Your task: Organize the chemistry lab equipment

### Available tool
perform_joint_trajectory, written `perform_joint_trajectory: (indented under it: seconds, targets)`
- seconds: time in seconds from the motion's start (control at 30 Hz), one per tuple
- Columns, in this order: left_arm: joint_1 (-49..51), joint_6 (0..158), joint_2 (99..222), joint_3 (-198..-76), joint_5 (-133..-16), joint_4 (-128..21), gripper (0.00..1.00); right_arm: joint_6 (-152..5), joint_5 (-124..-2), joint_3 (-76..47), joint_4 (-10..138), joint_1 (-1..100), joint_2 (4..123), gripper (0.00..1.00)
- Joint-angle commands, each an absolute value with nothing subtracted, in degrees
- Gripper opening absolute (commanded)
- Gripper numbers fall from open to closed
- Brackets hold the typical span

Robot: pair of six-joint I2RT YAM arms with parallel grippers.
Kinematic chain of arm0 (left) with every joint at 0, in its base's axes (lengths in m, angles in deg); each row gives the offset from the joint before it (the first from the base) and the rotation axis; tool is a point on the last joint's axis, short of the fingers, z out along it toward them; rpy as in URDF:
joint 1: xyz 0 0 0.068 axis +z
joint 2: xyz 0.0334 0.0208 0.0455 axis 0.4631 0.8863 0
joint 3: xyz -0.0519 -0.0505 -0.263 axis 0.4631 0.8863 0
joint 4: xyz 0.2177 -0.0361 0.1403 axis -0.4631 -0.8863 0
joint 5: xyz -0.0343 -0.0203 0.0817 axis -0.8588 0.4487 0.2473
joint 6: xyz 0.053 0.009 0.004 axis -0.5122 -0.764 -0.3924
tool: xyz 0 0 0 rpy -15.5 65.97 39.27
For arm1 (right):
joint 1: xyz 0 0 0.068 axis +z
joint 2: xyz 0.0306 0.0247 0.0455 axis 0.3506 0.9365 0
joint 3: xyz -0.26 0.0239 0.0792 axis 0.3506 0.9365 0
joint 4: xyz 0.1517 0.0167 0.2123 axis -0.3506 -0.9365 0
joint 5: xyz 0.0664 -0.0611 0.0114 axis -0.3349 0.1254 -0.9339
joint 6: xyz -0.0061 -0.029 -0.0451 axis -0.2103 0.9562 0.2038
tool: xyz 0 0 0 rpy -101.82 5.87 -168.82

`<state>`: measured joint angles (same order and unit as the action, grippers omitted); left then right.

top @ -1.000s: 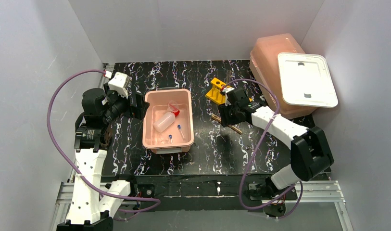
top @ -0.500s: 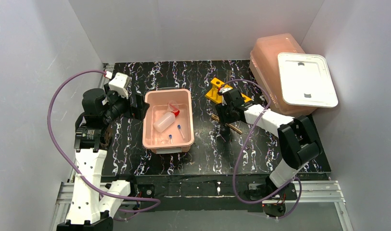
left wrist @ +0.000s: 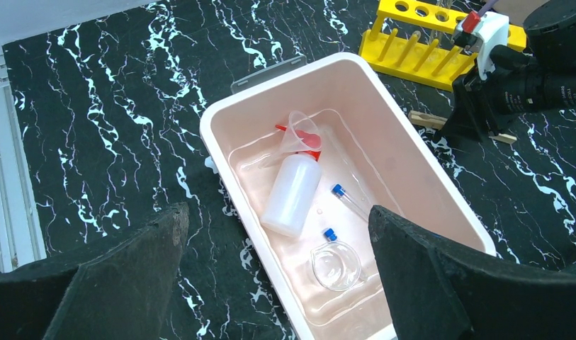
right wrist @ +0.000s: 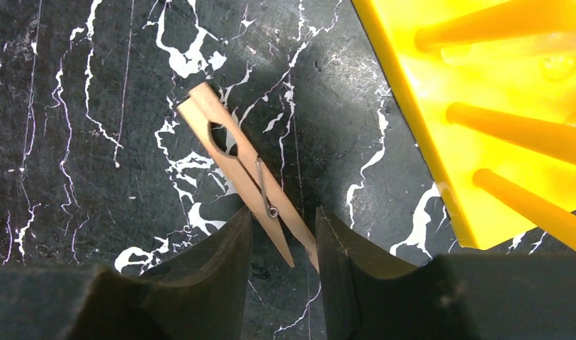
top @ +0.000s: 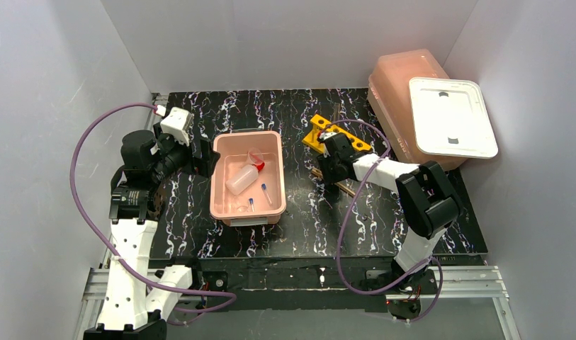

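A wooden spring clip [right wrist: 235,159] lies flat on the black marbled table beside the yellow tube rack [right wrist: 483,106]. My right gripper [right wrist: 283,219] is down at the table, both pads closing around the clip's handle end. From above, that gripper [top: 329,177] stands just in front of the rack [top: 317,134]. The pink tub [left wrist: 221,163] holds a white bottle with a red cap [left wrist: 292,195], a clear funnel [left wrist: 302,132], a small glass dish [left wrist: 336,265] and blue-capped tubes [left wrist: 350,200]. My left gripper [left wrist: 276,212] hovers wide open at the tub's left side, holding nothing.
An upturned pink tub [top: 402,78] sits at the back right with a white lid [top: 451,117] leaning on it. White walls close in on the left, back and right of the table.
The right arm has folded in and shifted slightly left, and its jaws have narrowed around the wooden clip. The left arm has not moved.
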<state>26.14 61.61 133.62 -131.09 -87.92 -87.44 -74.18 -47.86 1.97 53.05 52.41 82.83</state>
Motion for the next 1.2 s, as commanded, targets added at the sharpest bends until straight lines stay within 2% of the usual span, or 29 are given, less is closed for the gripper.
perform_joint_trajectory:
  seconds: [0.0, 0.23, 0.47, 0.83, 1.0, 1.17]
  targets:
    - [26.33, 61.15, 133.25, -130.98, -88.3, -88.01, 0.98, -74.88, -48.33, 3.51, 54.67, 52.28, 81.97, 0.41]
    - [26.35, 61.54, 133.58, -130.81, -88.36, -87.82, 0.98, -76.94, -52.13, 5.33, 54.36, 53.02, 77.68, 0.18]
    - [26.27, 62.12, 133.37, -130.11, -88.68, -87.3, 0.98, -76.03, -52.36, -0.18, 48.58, 58.16, 72.9, 0.02]
    - [26.31, 62.33, 132.73, -129.28, -88.7, -87.17, 0.98, -78.52, -54.3, -18.81, 37.55, 62.82, 66.88, 0.01]
    - [26.28, 62.62, 132.68, -129.28, -88.23, -87.63, 0.98, -82.0, -57.41, -27.87, 33.5, 65.69, 69.74, 0.01]
    - [26.31, 63.4, 132.56, -128.57, -86.49, -88.02, 0.98, -83.73, -57.88, -37.63, 31.12, 70.17, 78.38, 0.01]
